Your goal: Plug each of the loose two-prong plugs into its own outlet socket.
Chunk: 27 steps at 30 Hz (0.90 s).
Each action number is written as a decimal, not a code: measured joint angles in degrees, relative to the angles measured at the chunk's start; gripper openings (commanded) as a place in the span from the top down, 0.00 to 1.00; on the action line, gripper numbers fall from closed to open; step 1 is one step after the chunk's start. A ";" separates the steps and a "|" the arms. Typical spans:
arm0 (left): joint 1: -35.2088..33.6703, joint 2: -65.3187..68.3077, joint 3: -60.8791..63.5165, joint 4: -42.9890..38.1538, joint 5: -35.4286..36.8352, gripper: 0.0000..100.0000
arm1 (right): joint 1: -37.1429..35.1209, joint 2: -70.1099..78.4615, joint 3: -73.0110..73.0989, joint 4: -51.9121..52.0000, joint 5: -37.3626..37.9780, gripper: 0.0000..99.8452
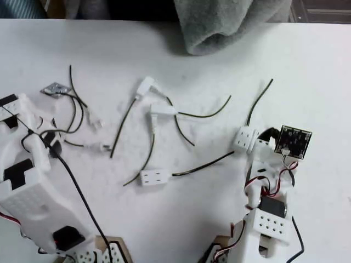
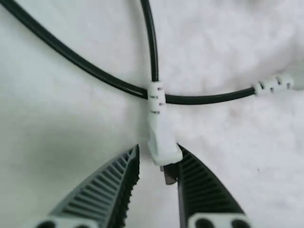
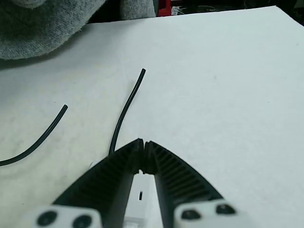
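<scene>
Left claw [image 2: 157, 153], jaws apart, straddles a plug [image 2: 160, 135] lying on the desk [image 2: 57, 142] at the high view's left, seemingly to grasp it, while the right claw [image 3: 142, 143] is shut, tips together, over a socket [image 1: 245, 138] at centre right, apparently to steady it for insertion.

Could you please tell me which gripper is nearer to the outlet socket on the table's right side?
Right. The right gripper is shut and empty over that outlet socket; the left gripper is across the table, open around a two-prong plug.
</scene>
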 measured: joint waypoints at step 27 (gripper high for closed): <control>3.78 0.00 0.00 -3.16 0.53 0.83 | 0.00 0.00 0.53 0.00 0.00 0.98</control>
